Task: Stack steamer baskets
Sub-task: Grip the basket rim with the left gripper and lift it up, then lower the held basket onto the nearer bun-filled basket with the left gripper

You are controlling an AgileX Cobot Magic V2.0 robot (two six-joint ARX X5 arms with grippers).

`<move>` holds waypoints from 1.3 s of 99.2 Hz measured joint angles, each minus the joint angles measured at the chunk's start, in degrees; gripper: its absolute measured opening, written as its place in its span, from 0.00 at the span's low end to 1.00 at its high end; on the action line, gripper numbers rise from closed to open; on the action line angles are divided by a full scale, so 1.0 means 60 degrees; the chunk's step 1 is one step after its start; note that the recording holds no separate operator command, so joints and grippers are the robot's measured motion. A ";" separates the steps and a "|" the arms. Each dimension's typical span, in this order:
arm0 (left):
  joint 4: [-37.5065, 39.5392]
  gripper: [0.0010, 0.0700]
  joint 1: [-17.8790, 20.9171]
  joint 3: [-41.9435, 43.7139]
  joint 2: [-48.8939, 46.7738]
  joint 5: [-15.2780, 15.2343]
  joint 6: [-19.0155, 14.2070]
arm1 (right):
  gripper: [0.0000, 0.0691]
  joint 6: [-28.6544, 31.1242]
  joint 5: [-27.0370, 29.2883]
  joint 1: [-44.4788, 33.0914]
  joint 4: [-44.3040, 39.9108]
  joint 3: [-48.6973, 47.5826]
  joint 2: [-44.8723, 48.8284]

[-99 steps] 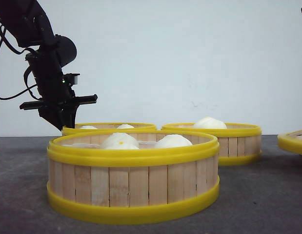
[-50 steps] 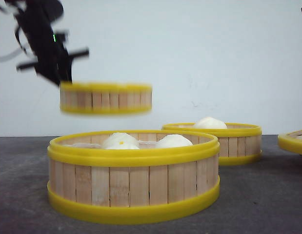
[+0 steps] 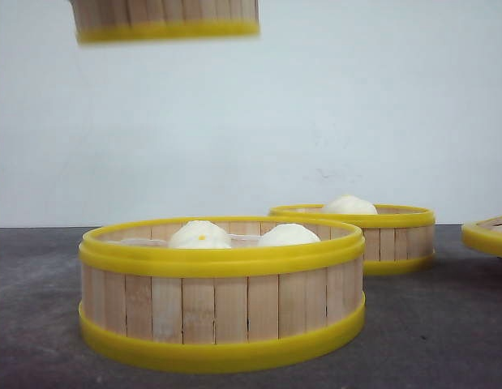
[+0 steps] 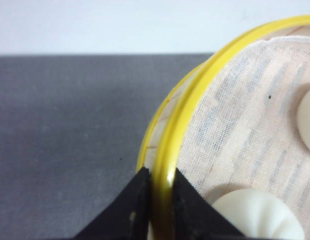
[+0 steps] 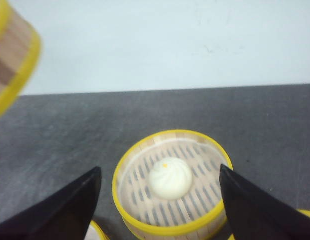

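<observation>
A steamer basket [image 3: 166, 20] hangs high above the worktop [image 3: 429, 324], its rim pinched between the closed fingers of the left gripper [image 4: 157, 200]. Two more baskets and a lid sit on the worktop, the front basket [image 3: 222, 292] near its front edge. The right gripper [image 5: 157, 200] hovers wide open and empty over the one-bun basket [image 5: 171, 182].

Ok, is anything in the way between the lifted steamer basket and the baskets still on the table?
Nothing visible. The lifted basket, clamped at its rim by the left hand, hangs above open air; the near basket has only buns inside.
</observation>
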 joint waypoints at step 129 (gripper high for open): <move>0.2721 0.03 -0.2739 -0.9213 -0.4998 -0.0157 -0.0976 | 0.67 -0.0270 -0.0004 0.0000 -0.1045 0.0463 -0.0004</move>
